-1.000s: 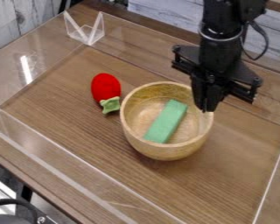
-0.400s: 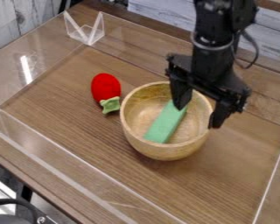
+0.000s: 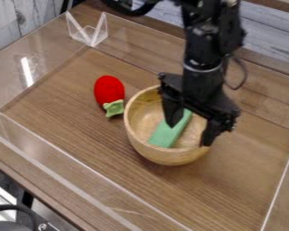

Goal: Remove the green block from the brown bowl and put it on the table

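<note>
In the camera view, the green block lies inside the brown bowl, resting on its floor at a slant, the far end leaning toward the right of the picture and the near end toward the left. The gripper is over the bowl, its fingers spread wide, with nothing gripped between them. One finger comes down on the left, over the far part of the block and overlapping it in the picture; the other comes down on the right, over the bowl's right side. Most of the block shows to the left of and nearer than the gap between the jaws, and its far end is partly hidden by the left finger. Whether that finger touches the block cannot be told.

The bowl sits on the table, with a red strawberry toy with green leaves just beside it on the left. A small clear object stands farther back on the left. No brand, label or writing can be read on the block, the bowl or the gripper.
</note>
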`<state>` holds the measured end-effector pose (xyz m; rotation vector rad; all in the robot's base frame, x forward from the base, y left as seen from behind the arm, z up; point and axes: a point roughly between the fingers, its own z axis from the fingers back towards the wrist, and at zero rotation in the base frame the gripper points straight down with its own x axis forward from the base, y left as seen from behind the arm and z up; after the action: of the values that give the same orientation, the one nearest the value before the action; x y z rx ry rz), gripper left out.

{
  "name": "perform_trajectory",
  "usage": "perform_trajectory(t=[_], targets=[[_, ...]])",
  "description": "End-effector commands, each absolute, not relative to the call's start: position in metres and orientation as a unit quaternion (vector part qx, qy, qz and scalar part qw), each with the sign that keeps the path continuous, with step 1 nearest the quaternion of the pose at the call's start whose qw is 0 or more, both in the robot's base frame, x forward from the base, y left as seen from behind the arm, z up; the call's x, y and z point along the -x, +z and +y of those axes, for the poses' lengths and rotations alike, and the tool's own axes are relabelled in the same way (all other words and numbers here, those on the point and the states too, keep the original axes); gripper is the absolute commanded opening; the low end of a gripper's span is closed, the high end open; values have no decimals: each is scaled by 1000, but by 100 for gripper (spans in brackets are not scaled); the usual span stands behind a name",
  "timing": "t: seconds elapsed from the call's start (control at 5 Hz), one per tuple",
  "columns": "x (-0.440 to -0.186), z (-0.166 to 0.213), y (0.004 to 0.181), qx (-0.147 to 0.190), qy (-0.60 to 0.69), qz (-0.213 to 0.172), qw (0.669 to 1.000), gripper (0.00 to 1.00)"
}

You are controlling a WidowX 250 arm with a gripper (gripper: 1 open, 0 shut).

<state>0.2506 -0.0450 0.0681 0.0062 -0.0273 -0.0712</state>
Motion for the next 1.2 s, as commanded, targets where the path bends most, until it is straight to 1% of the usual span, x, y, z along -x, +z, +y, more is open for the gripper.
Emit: perform_trajectory(t=[0.0, 0.2, 0.4, 0.8, 1.0], targets=[[-257, -35, 59, -1, -42, -28, 999, 100], [-258, -36, 54, -1, -54, -27, 998, 0], [-258, -41, 56, -3, -67, -30, 997, 0], [-256, -67, 59, -11, -19, -51, 998, 0], [-254, -90, 52, -8, -9, -58, 998, 0]])
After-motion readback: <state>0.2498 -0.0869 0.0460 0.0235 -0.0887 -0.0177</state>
